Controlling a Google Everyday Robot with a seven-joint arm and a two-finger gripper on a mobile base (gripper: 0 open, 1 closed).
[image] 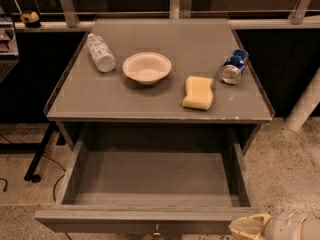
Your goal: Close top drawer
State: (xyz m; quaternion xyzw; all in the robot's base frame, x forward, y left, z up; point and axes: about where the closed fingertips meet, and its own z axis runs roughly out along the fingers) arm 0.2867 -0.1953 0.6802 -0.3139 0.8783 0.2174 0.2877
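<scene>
The top drawer point(150, 216) is a wide grey wooden drawer pulled fully out from under the grey tabletop point(160, 91). It is empty inside. Its front panel runs along the bottom of the view, with a small metal knob point(157, 231) at its centre, partly cut off. My gripper point(250, 229) shows at the bottom right, just beyond the drawer's front right corner, with its cream tip beside the front panel. Most of the gripper is out of view.
On the tabletop lie a plastic bottle point(100, 52), a white bowl point(147, 67), a yellow sponge point(198, 92) and a blue can point(235, 66) on its side. A black stand leg point(40, 154) and cables are on the floor at left. A white post point(305, 109) stands at right.
</scene>
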